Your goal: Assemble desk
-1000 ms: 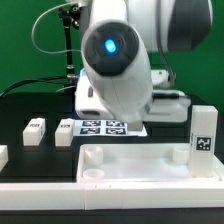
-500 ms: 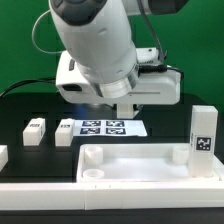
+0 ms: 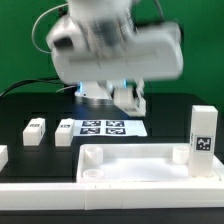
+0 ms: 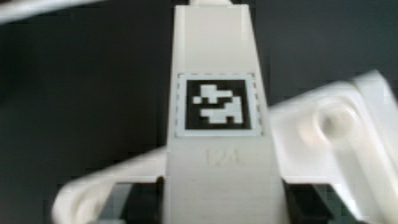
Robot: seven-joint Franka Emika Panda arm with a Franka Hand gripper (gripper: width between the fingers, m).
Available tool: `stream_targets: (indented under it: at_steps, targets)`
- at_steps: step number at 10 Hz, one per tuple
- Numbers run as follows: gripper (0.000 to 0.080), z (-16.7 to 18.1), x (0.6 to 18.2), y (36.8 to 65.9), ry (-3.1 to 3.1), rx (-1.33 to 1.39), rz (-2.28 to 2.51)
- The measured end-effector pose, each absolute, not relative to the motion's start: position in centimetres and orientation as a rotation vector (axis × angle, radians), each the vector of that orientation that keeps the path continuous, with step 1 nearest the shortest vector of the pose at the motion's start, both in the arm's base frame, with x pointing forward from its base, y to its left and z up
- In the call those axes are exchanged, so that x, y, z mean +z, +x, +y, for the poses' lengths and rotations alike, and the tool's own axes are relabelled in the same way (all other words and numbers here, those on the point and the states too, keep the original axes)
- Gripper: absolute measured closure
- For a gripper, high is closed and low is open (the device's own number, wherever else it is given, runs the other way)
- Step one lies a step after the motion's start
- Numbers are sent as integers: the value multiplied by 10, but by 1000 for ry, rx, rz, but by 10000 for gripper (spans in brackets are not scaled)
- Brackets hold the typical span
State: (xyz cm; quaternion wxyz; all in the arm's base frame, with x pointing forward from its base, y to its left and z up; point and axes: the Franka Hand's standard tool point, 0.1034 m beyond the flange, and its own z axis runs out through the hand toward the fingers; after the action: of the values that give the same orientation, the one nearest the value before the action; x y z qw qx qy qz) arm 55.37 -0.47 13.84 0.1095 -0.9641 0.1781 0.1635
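Note:
The white desk tabletop panel (image 3: pixel 135 165) lies at the front, with a raised rim and corner sockets. My gripper (image 3: pixel 130 98) hangs above the marker board (image 3: pixel 112 127), behind the panel, and is motion-blurred. In the wrist view the gripper (image 4: pixel 222 200) is shut on a white tagged leg (image 4: pixel 222 100), with dark fingers (image 4: pixel 157 196) against both its sides. A panel corner socket (image 4: pixel 329 125) shows beside the leg. Two more legs (image 3: pixel 35 132) (image 3: pixel 65 131) lie at the exterior view's left, and one leg (image 3: pixel 204 135) stands upright at the right.
A low white border rail (image 3: pixel 110 195) runs along the front. Another white piece (image 3: pixel 3 156) sits at the far left edge. A black stand with cables (image 3: pixel 68 40) rises at the back left before a green backdrop.
The arm has lifted and swung toward the exterior view's left. Its body still leaves the marker board in view, and the gripper still shows above the board.

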Motion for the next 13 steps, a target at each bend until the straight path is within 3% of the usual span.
stream_targets:
  at_steps: [1, 5, 6, 8, 9, 13]
  targets:
    - [511, -9, 139, 568, -2871, 326, 519]
    - [511, -7, 134, 573, -2941, -60, 538]
    - [511, -6, 137, 574, -2951, -114, 527]
    - [511, -17, 175, 602, -2956, -345, 491]
    - [511, -25, 183, 613, -2964, -492, 484]
    - [509, -26, 178, 612, -2940, -894, 475]
